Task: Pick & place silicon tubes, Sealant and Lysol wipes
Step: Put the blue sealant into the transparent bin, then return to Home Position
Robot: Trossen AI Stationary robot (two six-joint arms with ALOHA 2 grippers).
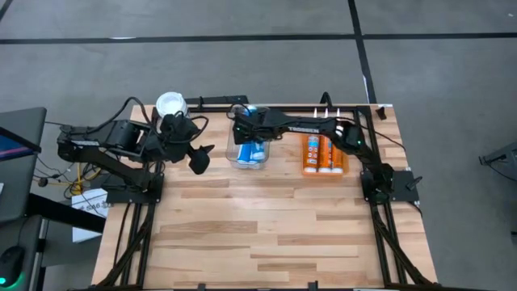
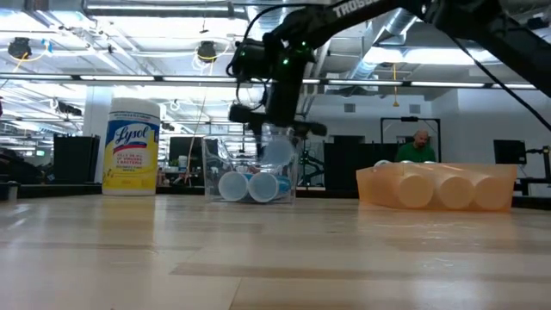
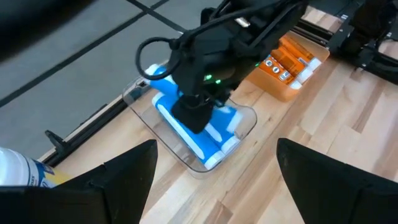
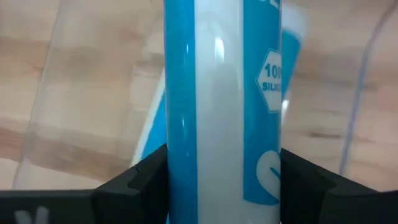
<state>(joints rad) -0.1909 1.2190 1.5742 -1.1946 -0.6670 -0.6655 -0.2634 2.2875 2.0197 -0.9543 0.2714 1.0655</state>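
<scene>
A clear plastic bin (image 1: 249, 153) at the table's far middle holds blue-and-white silicone tubes (image 3: 208, 134). My right gripper (image 1: 252, 137) reaches down into the bin and is opening around one blue tube (image 4: 221, 93). In the low view this tube (image 2: 277, 153) shows above two others (image 2: 248, 186). The Lysol wipes (image 1: 170, 103), a white-lidded canister with a yellow label (image 2: 131, 146), stand upright at the far left. My left gripper (image 1: 199, 158) is open and empty between the canister and the bin. My right gripper has the blue tube's round sides (image 4: 177, 155) between its two fingers, about mid-length. The fingers come from above, pointing down, and lie across the tube. The tube lies level inside the bin over two others; whether it rests on them, I cannot tell.
An orange tray (image 1: 323, 155) with three orange-and-white sealant tubes (image 2: 439, 191) lies right of the bin. A black rail (image 1: 218, 101) runs along the far edge. Bare wood fills the table's near half. A person (image 2: 419, 148) shows in the room behind.
</scene>
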